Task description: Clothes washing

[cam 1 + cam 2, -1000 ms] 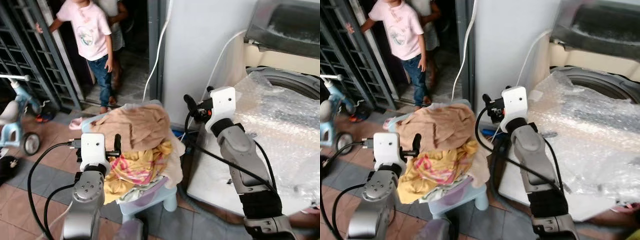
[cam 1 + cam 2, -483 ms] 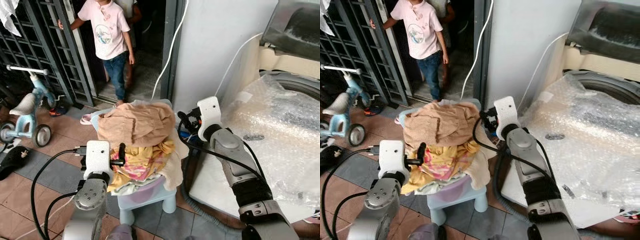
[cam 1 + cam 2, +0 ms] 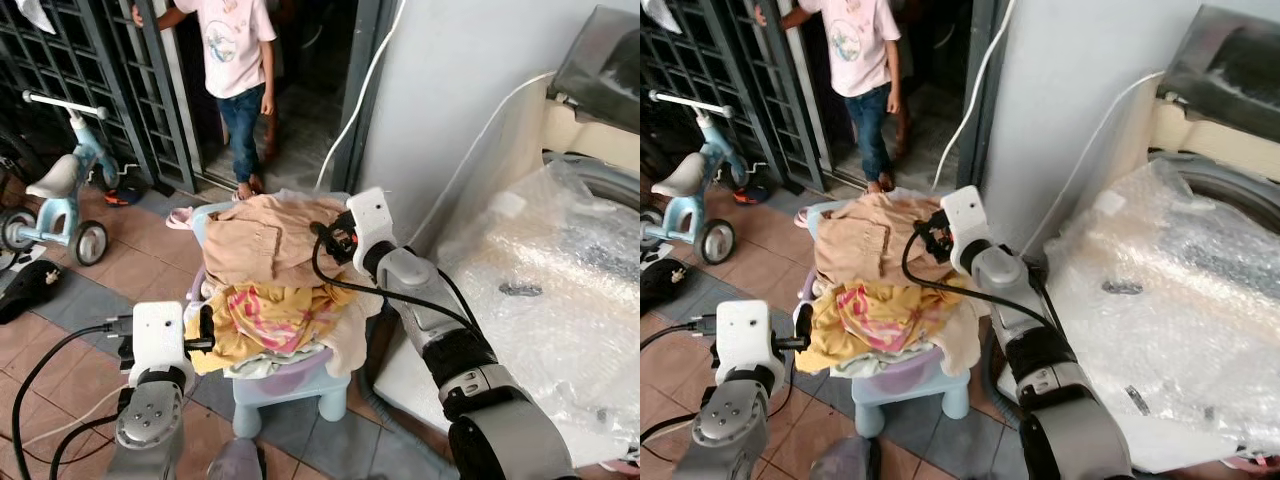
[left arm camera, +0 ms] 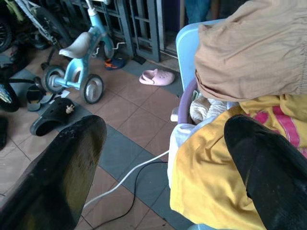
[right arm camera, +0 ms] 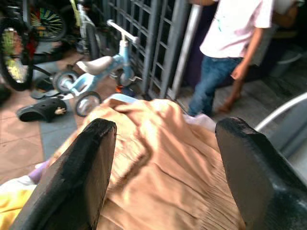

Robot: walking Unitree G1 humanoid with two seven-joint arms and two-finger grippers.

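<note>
task at an early stage: clothes pile heaped in the basket, none loaded in the washing machine. right gripper wide over its top edge; left gripper wide beside it.

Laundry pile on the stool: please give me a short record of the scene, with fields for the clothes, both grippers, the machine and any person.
top garment: tan cloth
below it: yellow cloth with pink pattern
support: pale blue stool
right gripper: open, at the tan cloth's edge
left gripper: open, beside the yellow cloth
washing machine: on the right, covered with bubble wrap
person: standing in the doorway
</note>
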